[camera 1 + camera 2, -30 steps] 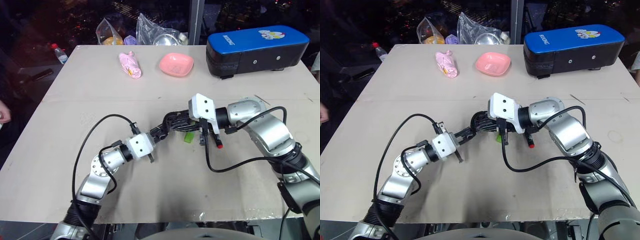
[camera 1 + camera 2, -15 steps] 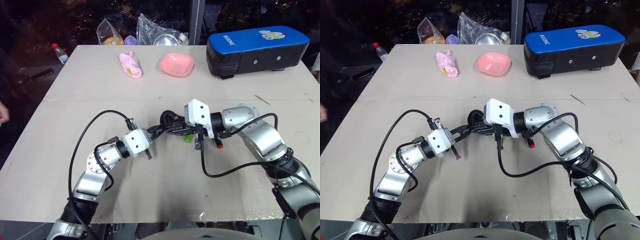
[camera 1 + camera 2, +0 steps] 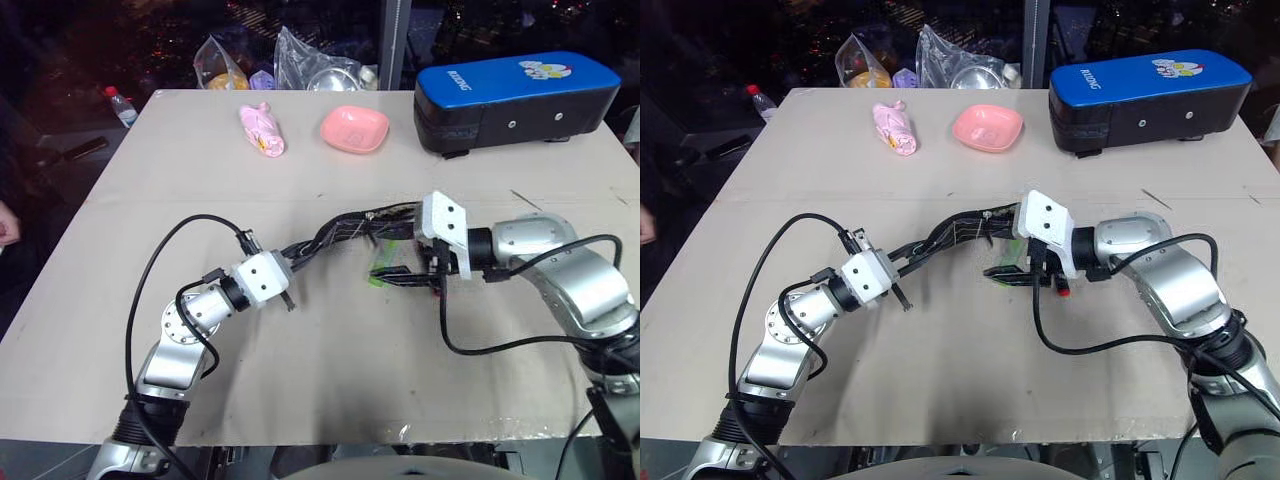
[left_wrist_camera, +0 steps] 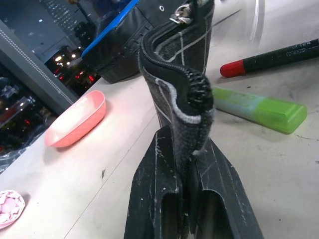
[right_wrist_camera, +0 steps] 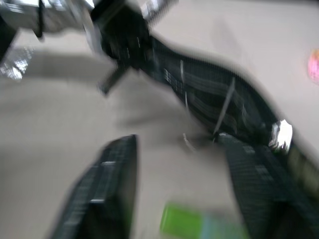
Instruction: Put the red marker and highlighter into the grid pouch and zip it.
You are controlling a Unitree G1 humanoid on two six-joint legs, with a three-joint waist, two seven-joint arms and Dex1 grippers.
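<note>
Clearly the grid pouch (image 4: pixel 185 94) is limp fabric, sagging above the bench (image 3: pixel 200 170) from the clenched left gripper (image 4: pixel 188 199) at one end; its zip pull suits pinching; the right gripper (image 5: pixel 174 189) stands released beside it; the highlighter (image 4: pixel 259 109) and red marker (image 4: pixel 269 59) lie below, light, stiff, apt to roll; room ahead dark.

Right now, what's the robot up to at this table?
It is packing pens into a pouch. The left gripper is shut on one end of the grid pouch and holds it off the table. The right gripper is open beside the pouch's other end, holding nothing. The highlighter and the red marker lie on the table below the pouch, so neither is packed yet.
</note>
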